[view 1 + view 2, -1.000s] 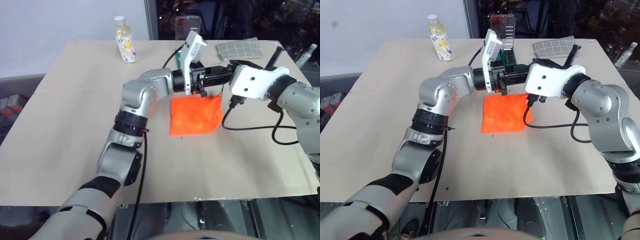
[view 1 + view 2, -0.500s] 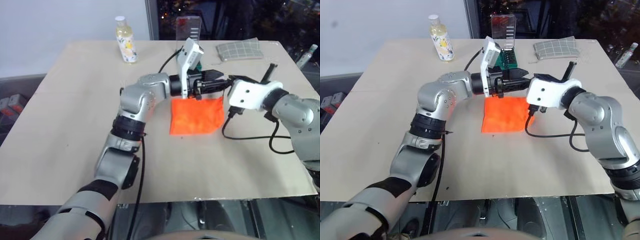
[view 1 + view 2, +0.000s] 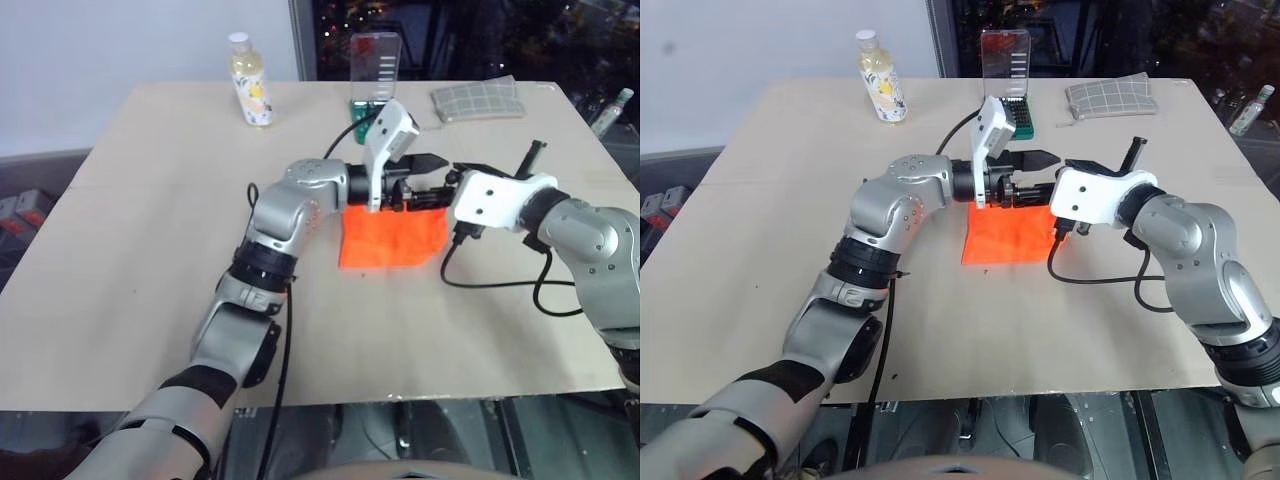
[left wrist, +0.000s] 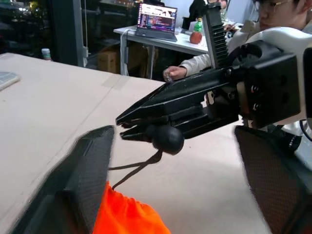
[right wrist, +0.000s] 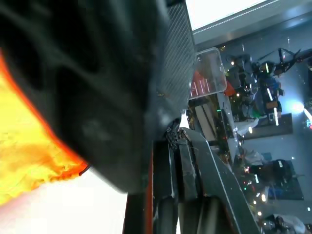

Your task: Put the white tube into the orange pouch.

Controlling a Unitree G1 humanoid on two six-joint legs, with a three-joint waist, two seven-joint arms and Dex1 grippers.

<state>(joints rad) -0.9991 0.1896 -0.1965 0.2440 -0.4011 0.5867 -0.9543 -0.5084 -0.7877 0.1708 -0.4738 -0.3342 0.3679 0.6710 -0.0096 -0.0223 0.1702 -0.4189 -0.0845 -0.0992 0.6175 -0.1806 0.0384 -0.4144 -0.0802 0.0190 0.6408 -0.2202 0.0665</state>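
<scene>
Table (image 3: 150,250) | orange pouch (image 3: 390,240) top hidden behind both tools

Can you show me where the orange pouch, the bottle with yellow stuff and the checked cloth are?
orange pouch (image 3: 392,240), left eye view, middle of its fabric.
bottle (image 3: 250,90), left eye view, its labelled body.
checked cloth (image 3: 476,100), left eye view, middle of the fold.

Both grippers lower than before, now close over orange pouch (image 3: 392,238) near desk (image 3: 150,250) centre. Left gripper (image 3: 432,178) jaws wider apart than one second ago. Pouch top edge lower, flatter toward desk. Right gripper (image 4: 127,127) pinches black pull cord (image 4: 136,168).
</scene>
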